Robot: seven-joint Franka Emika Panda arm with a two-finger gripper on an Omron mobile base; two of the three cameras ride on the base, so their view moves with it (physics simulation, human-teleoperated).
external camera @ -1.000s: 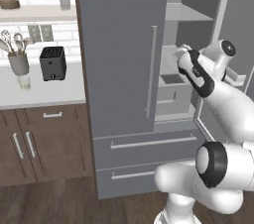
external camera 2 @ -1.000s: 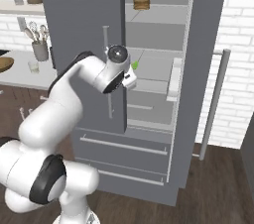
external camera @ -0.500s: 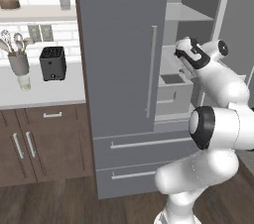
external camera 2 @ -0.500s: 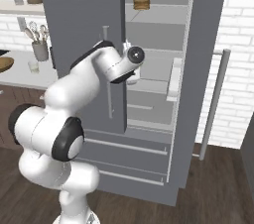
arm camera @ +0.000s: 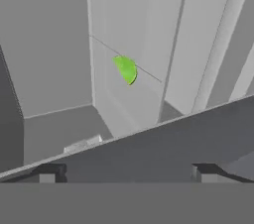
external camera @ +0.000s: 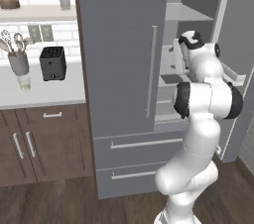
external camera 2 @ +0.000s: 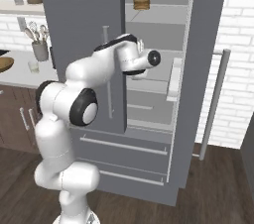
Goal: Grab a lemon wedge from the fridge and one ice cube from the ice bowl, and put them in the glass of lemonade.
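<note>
A simulated kitchen with white brick walls and dark wood flooring frames the scene. The grey fridge stands at the centre of both base views, with brown cabinets and a pale surface to its left. The right door is swung open, its long silver handle hanging at the right of the right base view.

Over the last second the arm has stayed raised, reaching towards the open compartment. The hand is now level with the middle shelves and the end effector faces the interior. In the hand view its two dark fingertips stand far apart at the bottom of the frame, wide open with nothing between them. This looks like the approach to the first pick, with the grasp not yet made.

The lemon wedge, a small yellow-green crescent, sits just above the centre of the hand view on a pale shelf of the fridge, well ahead of the fingertips. The grey edge of the closed left fridge door runs across the lower frame between them.

On the fridge's upper shelf, at the top of the right base view, is a stack of flat brown rounds. On the surface, at the left of the left base view, a grey utensil cup holds spoons. The glass of lemonade stands just below it in the frame, beside a black toaster. The wooden ice bowl shows at the left edge of the right base view; its contents cannot be made out.
</note>
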